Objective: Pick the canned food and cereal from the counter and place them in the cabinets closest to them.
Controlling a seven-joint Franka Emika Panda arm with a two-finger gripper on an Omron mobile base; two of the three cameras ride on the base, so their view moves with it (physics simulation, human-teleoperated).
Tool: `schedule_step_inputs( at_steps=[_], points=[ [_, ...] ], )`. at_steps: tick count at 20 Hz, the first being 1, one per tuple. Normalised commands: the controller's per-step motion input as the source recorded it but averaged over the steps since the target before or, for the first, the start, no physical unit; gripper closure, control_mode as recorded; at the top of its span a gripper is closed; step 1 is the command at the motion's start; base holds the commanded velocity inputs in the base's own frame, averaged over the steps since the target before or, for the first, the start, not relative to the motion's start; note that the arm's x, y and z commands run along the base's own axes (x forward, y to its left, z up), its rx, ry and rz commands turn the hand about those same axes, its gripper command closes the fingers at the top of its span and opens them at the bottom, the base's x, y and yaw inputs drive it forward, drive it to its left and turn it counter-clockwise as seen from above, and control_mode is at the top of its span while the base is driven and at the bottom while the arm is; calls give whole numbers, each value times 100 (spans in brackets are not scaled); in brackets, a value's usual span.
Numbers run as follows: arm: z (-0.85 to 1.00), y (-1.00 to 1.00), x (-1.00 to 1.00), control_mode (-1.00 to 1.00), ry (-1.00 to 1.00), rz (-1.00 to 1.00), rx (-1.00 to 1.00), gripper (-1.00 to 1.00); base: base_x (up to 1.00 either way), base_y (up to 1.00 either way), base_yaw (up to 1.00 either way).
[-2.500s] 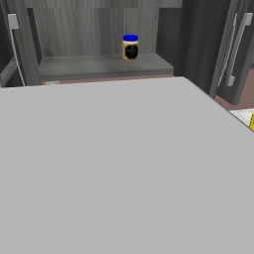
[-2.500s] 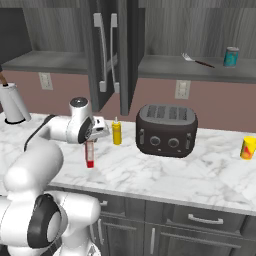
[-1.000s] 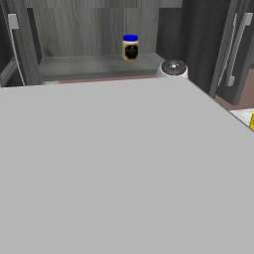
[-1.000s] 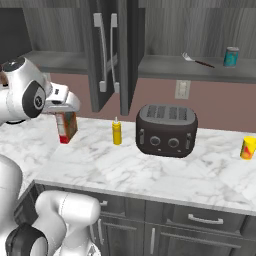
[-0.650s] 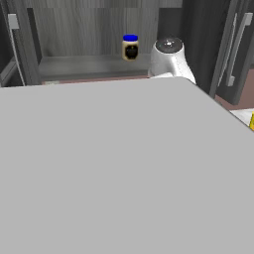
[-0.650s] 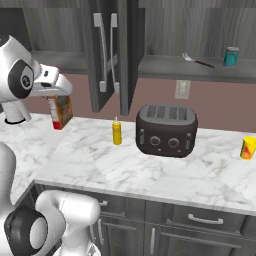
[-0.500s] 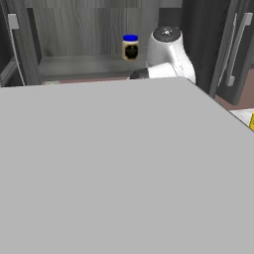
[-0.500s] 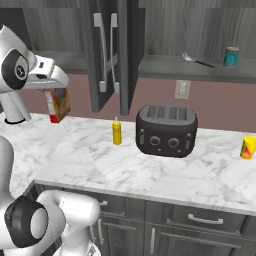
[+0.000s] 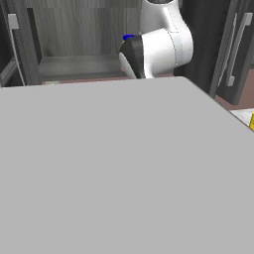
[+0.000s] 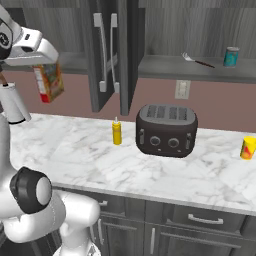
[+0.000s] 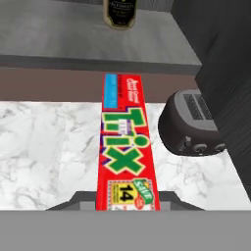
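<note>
My gripper (image 10: 44, 64) is shut on the top of the cereal (image 10: 48, 82), a thin red box that hangs tilted in the air at the far left, well above the counter (image 10: 90, 155). In the hand view the cereal (image 11: 125, 147) runs lengthwise away from the camera, pointing at the open cabinet's shelf (image 11: 73, 39). The canned food (image 10: 231, 56), a small teal can, stands on the shelf of the open cabinet at the upper right. The cabinets' doors (image 10: 107, 50) stand open in the middle.
A dark toaster (image 10: 166, 130) and a yellow squeeze bottle (image 10: 116, 131) stand on the counter. A blue-lidded dark jar (image 11: 120, 12) sits on the shelf ahead of the cereal. A paper towel roll (image 10: 12, 102) is at the left, a yellow container (image 10: 247, 148) at the right.
The arm has swung left and up, carrying the cereal from just above the counter to shelf height; its white elbow has risen in front of the jar in the left base view.
</note>
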Motion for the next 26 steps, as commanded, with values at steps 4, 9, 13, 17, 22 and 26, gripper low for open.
schedule_step_inputs(
  at_steps=[4, 9, 13, 17, 22, 26],
  points=[
    [50, 9, 1, -100, -8, 0, 0, 100, 0, 0, 0],
    [29, 0, 0, -100, -17, 0, 0, 100, 0, 0, 0],
    [2, 0, 0, -100, -23, 0, 0, 100, 0, 0, 0],
    [0, 0, 5, -100, -16, 0, 0, 100, 0, 0, 0],
    [0, 0, 25, -100, -9, 0, 1, 100, 0, 0, 0],
    [0, 0, 33, -100, -7, 0, 4, 100, 0, 0, 0]
  ],
)
